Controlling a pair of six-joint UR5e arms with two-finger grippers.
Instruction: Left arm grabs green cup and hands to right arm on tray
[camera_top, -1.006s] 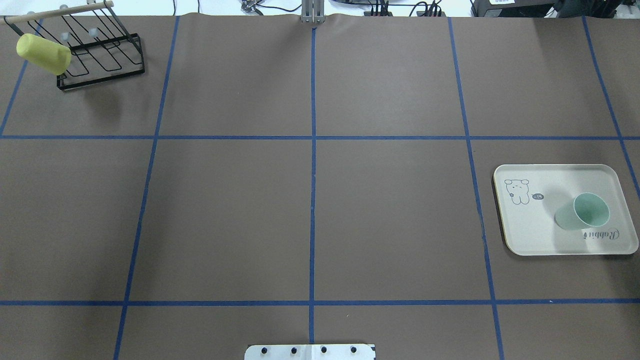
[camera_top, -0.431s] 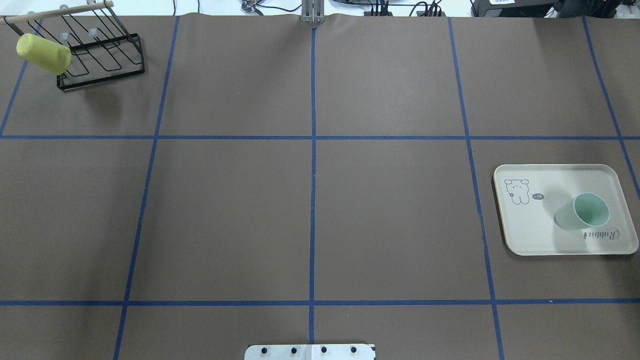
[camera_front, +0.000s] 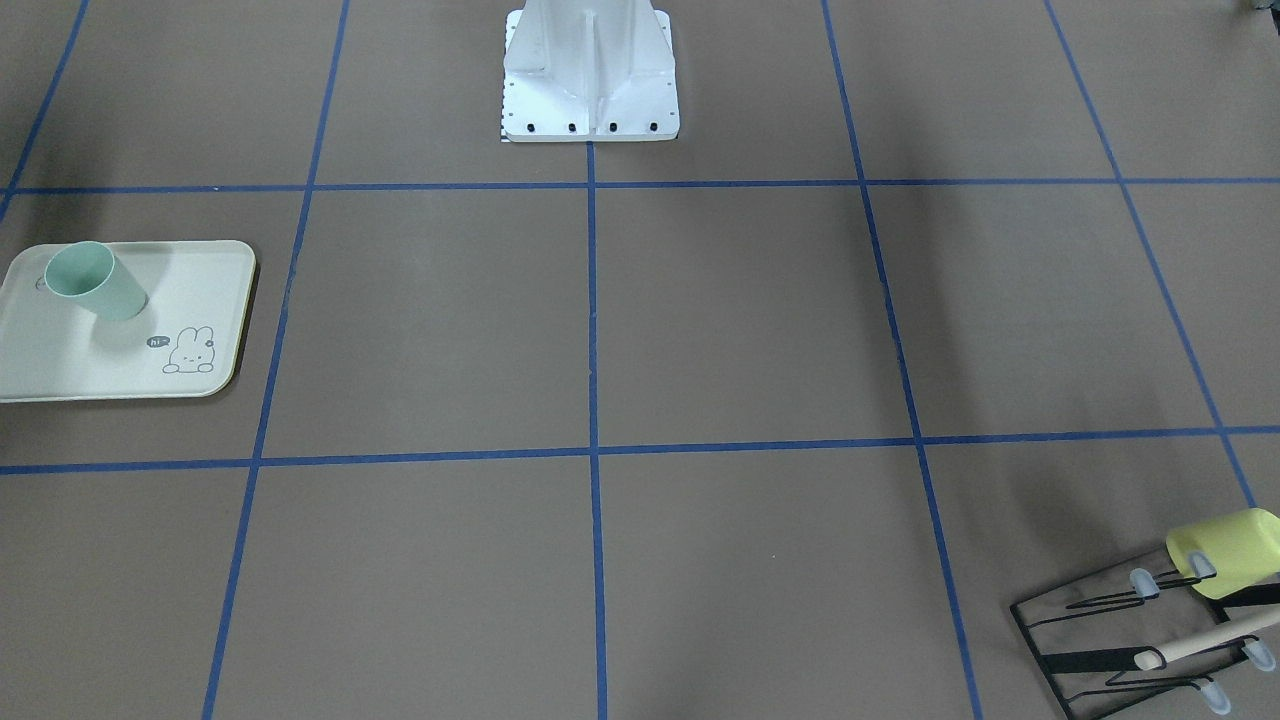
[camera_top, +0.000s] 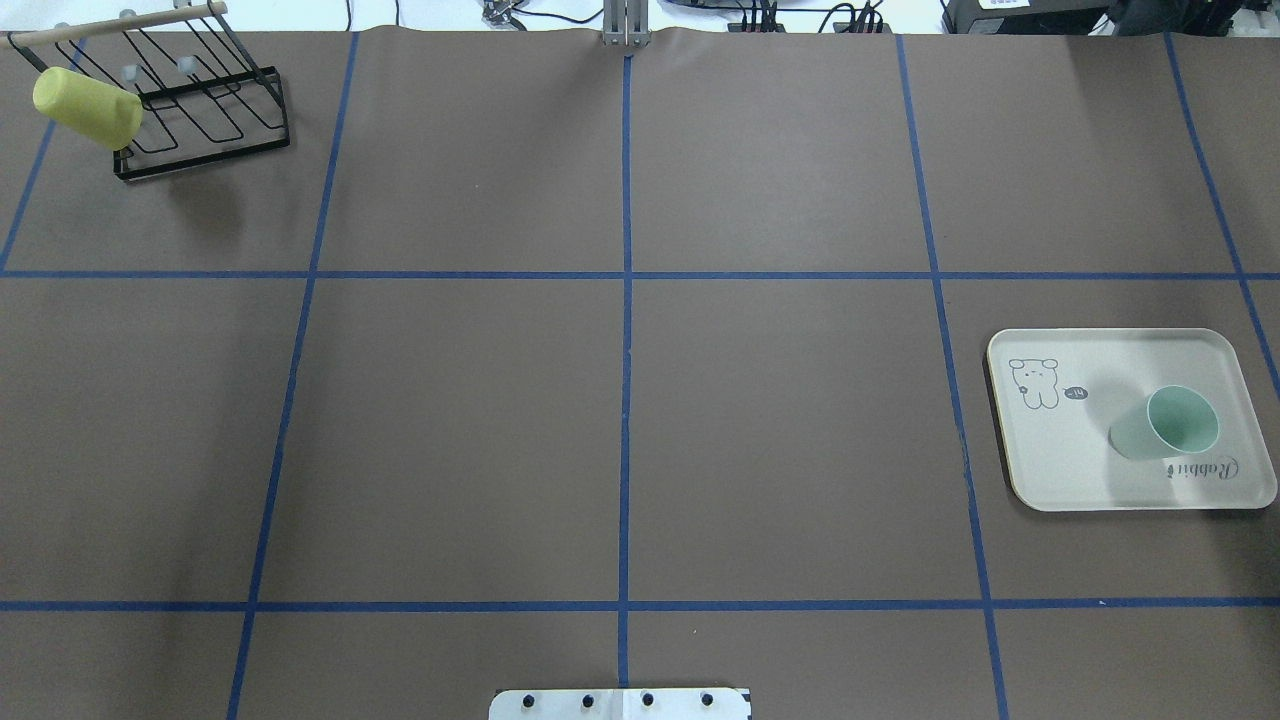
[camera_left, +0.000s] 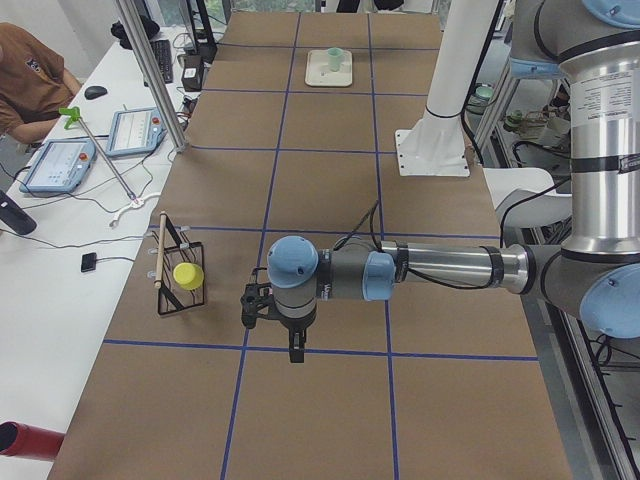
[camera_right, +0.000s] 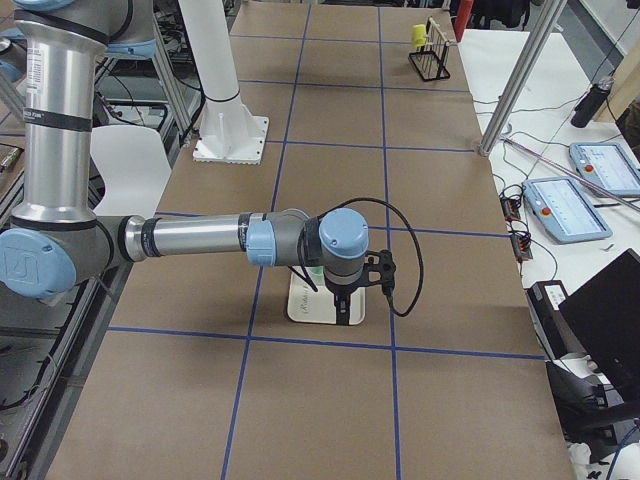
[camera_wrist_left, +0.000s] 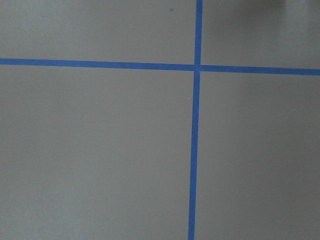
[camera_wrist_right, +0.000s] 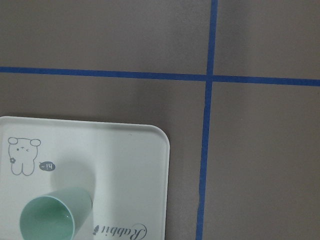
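The green cup (camera_top: 1170, 425) stands upright, mouth up, on the tray (camera_top: 1060, 470). It sits next to the "Rabbit" lettering, on the robot's right side of the table (camera_top: 620, 420). Nothing touches it, so to my eye the hand-over and the set-down are done and only getting the arms away is left.

The right claw (camera_right: 344, 316) hangs above the tray area, well clear of the cup. Its wrist camera looks down on the cup from high up, and no fingers show in that view. Only the side view shows this claw, so you cannot tell whether it is open or closed.

The same goes for the left claw (camera_left: 296, 352). It hangs over bare table on the robot's left, with only tape lines beneath it.

If you move the right arm, take it straight up first and only then sideways. The cup looks light and tall for its base, and a low sweep could tip it. On the left, stay away from the wire rack (camera_top: 210, 110) and the yellow cup (camera_top: 88, 107) hung on it.
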